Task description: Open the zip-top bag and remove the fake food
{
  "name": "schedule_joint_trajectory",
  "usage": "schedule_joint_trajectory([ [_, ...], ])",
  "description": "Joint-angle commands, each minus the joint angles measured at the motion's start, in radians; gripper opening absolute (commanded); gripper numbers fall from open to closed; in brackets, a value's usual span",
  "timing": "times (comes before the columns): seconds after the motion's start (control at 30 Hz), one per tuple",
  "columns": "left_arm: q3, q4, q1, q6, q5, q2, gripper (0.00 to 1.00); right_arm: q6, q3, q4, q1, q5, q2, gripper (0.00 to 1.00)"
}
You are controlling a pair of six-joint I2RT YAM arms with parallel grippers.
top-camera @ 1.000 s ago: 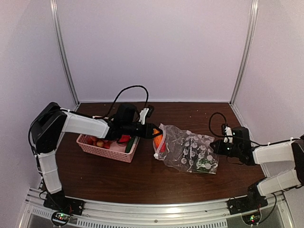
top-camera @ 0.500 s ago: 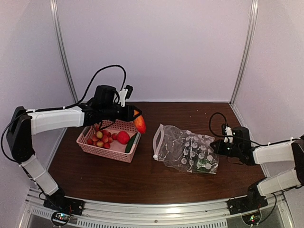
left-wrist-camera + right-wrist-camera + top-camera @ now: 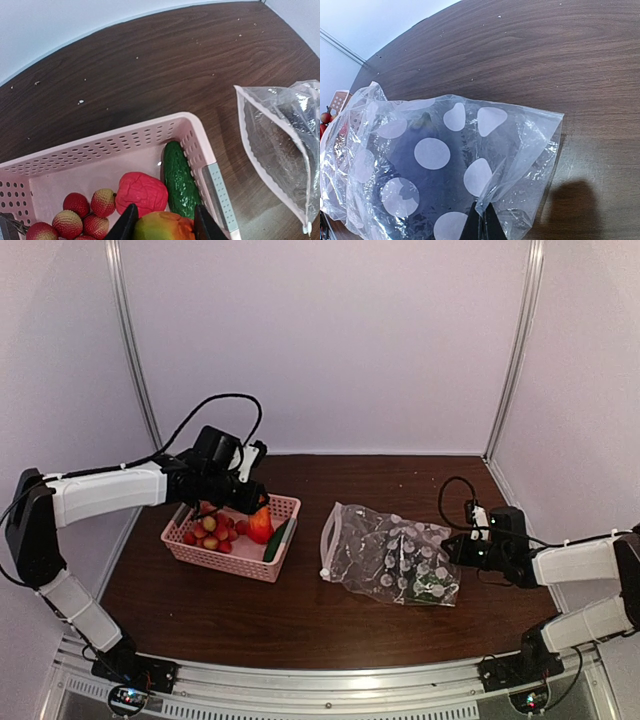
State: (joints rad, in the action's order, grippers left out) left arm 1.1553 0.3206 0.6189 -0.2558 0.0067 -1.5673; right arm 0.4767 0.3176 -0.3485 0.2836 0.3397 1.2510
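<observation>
Toward the left edge of the counter [image 3: 300,625], the left tool [image 3: 163,224] grips an orange-red fruit [image 3: 159,231] low over the pink basket [image 3: 100,146], just beside the cucumber [image 3: 179,181]. The drop looks best made from this low, over the bare floor of the basket, so the fruit does not bounce off the berries. Right of centre lies the zip-top bag [image 3: 395,558], its mouth gaping toward the basket, a dark piece [image 3: 415,147] inside. The right tool [image 3: 481,226] is pinched shut on the bag's far corner; holding firm there should keep the mouth steady for the next reach.
</observation>
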Motion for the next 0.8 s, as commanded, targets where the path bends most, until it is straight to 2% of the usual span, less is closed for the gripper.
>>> schedule_joint_trajectory([
  [0.0, -0.011, 0.043, -0.005, 0.023, -0.078, -0.038, 0.17, -0.017, 0.003, -0.002, -0.006, 0.016, -0.008, 0.00],
  [0.33, -0.093, 0.019, -0.006, -0.114, -0.105, -0.035, 0.23, -0.029, 0.011, 0.009, -0.006, 0.014, -0.010, 0.00],
  [0.4, -0.121, 0.011, -0.006, -0.137, -0.110, -0.023, 0.29, -0.030, 0.012, 0.007, -0.006, 0.015, -0.009, 0.00],
  [0.6, -0.144, -0.004, -0.005, -0.152, -0.150, 0.026, 0.59, -0.041, 0.017, 0.007, -0.006, 0.021, -0.003, 0.00],
  [0.77, -0.123, -0.051, -0.004, -0.120, -0.088, 0.073, 0.66, -0.040, 0.017, 0.004, -0.006, 0.022, 0.005, 0.00],
])
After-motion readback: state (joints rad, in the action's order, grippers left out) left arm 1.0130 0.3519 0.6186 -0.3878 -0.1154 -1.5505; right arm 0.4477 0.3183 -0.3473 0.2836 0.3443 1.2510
